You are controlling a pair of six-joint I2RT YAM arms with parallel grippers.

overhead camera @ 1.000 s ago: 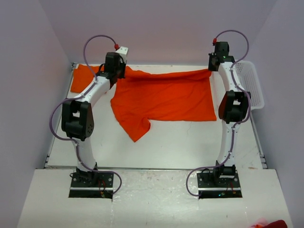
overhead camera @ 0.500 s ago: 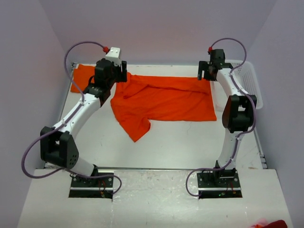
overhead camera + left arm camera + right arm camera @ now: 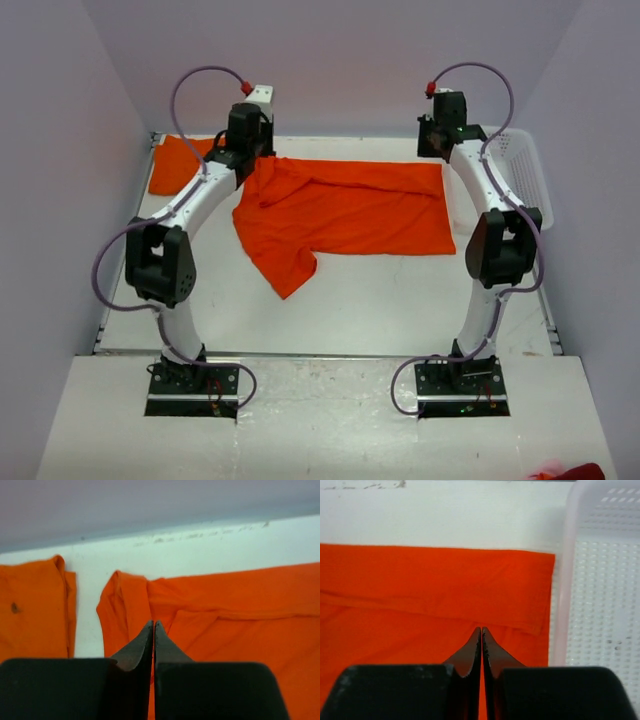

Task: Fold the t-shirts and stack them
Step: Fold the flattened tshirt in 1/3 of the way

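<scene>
A bright orange t-shirt (image 3: pixel 350 210) lies spread across the far half of the table, its far edge turned over in a narrow fold and one sleeve pointing toward the near side. A second t-shirt (image 3: pixel 175 165) lies folded in the far left corner. My left gripper (image 3: pixel 254 155) hangs over the spread shirt's (image 3: pixel 240 615) far left corner, jaws shut, with the folded shirt (image 3: pixel 30 610) to its left. My right gripper (image 3: pixel 434 150) hangs over the far right corner, just before the fold (image 3: pixel 420 590), jaws shut. No cloth bunches at either pair of tips.
A white lattice basket (image 3: pixel 525 175) stands at the far right, its rim (image 3: pixel 560 605) close beside the shirt's right edge. The back wall runs just behind both grippers. A scrap of red cloth (image 3: pixel 575 470) shows at the bottom right, off the table.
A second ago both grippers held the shirt's far edge stretched between them. They opened and let it drop, and now both are shut again. The far edge lies folded over.
</scene>
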